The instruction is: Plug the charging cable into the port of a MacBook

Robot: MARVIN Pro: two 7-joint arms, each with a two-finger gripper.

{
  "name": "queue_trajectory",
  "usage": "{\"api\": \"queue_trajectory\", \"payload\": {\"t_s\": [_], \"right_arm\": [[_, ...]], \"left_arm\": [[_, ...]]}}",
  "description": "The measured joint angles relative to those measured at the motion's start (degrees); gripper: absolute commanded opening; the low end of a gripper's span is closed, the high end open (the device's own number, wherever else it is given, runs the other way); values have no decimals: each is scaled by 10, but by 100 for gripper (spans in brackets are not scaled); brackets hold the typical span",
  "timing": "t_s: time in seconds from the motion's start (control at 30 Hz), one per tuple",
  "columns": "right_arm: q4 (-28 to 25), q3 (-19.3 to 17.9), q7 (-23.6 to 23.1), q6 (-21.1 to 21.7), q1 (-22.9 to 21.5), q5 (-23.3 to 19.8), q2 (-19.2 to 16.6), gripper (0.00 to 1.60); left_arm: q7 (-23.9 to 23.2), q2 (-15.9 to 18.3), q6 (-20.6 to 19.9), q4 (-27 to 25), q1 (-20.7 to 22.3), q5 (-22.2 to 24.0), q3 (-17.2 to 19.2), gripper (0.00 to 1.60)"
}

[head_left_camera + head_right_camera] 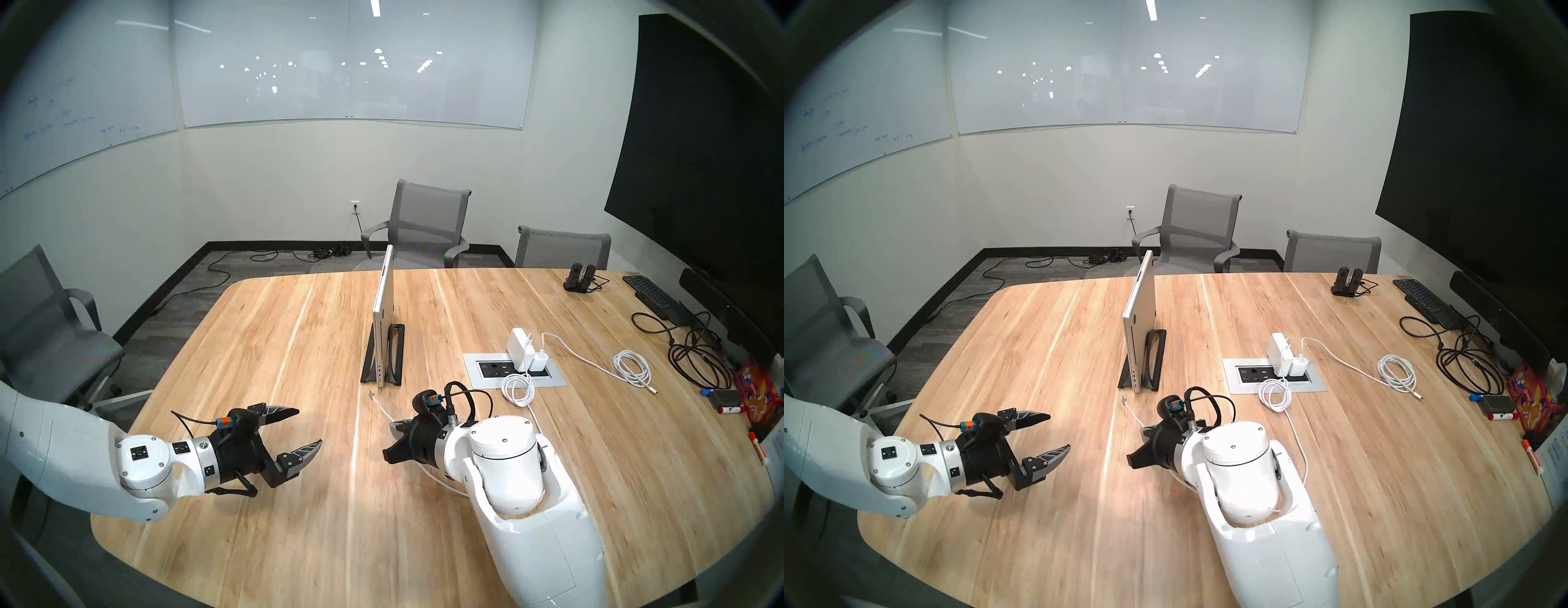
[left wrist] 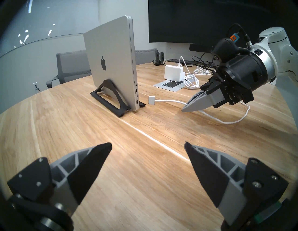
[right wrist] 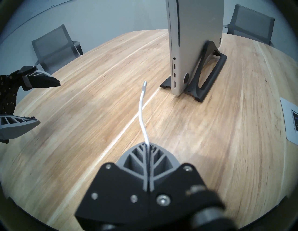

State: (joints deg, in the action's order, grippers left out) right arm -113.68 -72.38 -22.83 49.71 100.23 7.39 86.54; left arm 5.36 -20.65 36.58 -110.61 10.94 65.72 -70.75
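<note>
- One slim silver aluminium MacBook, on edge in one black stand.
- One thin white charging cable, flat squarish connector; right gripper jaws pinching it.
- Left gripper jaws spread over the wood-grain tabletop.

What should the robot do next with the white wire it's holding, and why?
Probably ease the right tool toward the upright silver-grey laptop. It is shut on the thin white charging cable, whose flat silver connector hangs just short of the ports on the laptop's near edge, not yet in.

Wooden counter; black laptop stand; white power adapter by socket panel; coiled white cable; black keyboard; grey mesh chairs.
</note>
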Motion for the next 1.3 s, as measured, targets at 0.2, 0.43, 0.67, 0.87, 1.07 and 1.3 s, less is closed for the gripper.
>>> {"api": "queue_trajectory", "payload": {"t_s": [0.2, 0.43, 0.67, 0.87, 1.07, 1.3], "right_arm": [[3, 26, 63, 12, -5, -32, -9, 0], [10, 52, 134, 20, -13, -70, -19, 0], [15, 77, 213, 19, -21, -115, -30, 0], [18, 95, 275, 10, -25, -149, -38, 0], [24, 111, 329, -2, -29, -179, -46, 0], [32, 129, 376, -17, -36, -209, -53, 0]], "left_arm": [[-3, 1, 0, 0, 0, 0, 0, 160], [-6, 2, 0, 0, 0, 2, 1, 160], [-8, 2, 0, 0, 0, 5, 2, 160], [-9, 2, 0, 0, 0, 5, 2, 160], [-9, 2, 0, 0, 0, 6, 2, 160], [-9, 2, 0, -1, 0, 6, 2, 160]]}}
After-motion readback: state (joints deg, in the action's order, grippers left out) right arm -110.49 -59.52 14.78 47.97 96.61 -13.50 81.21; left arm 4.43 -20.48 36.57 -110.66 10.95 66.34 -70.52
